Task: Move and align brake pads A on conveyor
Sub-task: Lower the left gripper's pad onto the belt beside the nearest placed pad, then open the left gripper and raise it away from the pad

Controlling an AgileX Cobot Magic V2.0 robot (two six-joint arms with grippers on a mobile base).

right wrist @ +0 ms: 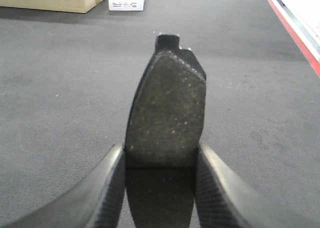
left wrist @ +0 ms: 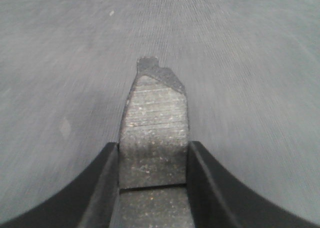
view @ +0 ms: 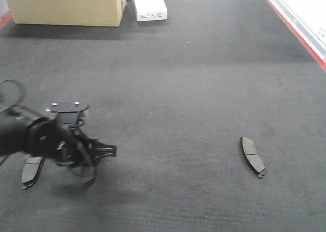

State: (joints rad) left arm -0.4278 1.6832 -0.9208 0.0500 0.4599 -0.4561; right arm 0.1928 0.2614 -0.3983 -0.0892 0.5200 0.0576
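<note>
Grey belt [view: 193, 89]: dark, matte and rough; it fills all three views, and a red strip [view: 295, 31] runs along its edge.
Left gripper [left wrist: 152, 145]: closed on pad 1 [left wrist: 155, 113], with both black fingers [left wrist: 102, 188] pressed against the pad's sides.
Pad 1: grey-brown friction face toward the wrist camera, groove lying between the fingers, and dark backing tab projecting past the fingertips.
Belt under left gripper: streaked with blur in the wrist view, while pad 1 appears sharp.
Left gripper, front view [view: 101, 166]: low over the belt and blurred; pad 1 cannot be made out here.
Pad 2 [view: 31, 171]: flat on the belt, just behind the left gripper and partly hidden beneath the arm.
Pad 3 [view: 253, 156]: flat on the belt, well apart from the left gripper, out beyond its fingertips.
Right gripper [right wrist: 160, 150]: closed on pad 4 [right wrist: 167, 113], which fills the gap between the two fingers [right wrist: 107, 188].
Pad 4: dark speckled face toward the camera, with a notched tab at the end farthest from the gripper.
Cardboard box [view: 66, 5]: on the belt, far ahead of the right gripper and off to its left.
White box [view: 149, 5]: just beside the cardboard box, far ahead of the right gripper.
</note>
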